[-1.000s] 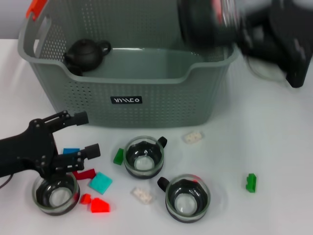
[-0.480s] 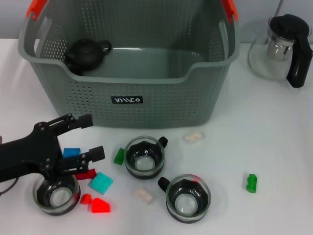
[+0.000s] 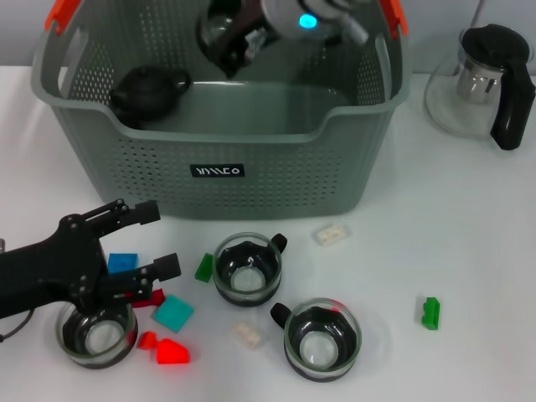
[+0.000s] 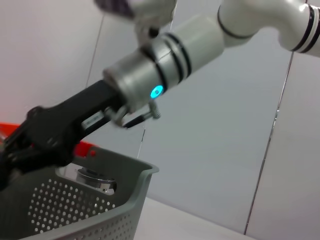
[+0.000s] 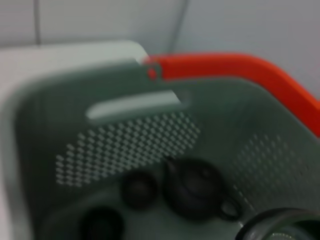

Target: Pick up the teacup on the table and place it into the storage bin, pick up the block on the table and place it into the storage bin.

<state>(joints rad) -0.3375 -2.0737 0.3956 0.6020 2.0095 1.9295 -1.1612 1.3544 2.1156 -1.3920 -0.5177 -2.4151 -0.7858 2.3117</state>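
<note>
Hanging above the far side of the storage bin point(image 3: 251, 172), a teacup point(image 3: 219, 33) sits clamped in the right hand point(image 3: 243, 38). Three more teacups and scattered blocks lie on the surface point(image 3: 469, 251) nearby, where the left hand point(image 3: 155, 239) hovers spread wide over the near-left teacup point(image 3: 95, 332).

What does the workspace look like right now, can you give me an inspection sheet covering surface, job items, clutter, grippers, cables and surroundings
Surface: white table.
Job's things: grey storage bin at the back, black teapot inside; three glass teacups in front; small blocks scattered around them, including a green block.
Clutter: glass pitcher right of the bin.
Grippers: left gripper open, low over the blocks by the near-left cup; right gripper over the bin, carrying a teacup.
Cables: thin dark cable by the left gripper.
Surroundings: pale panelled wall.
</note>
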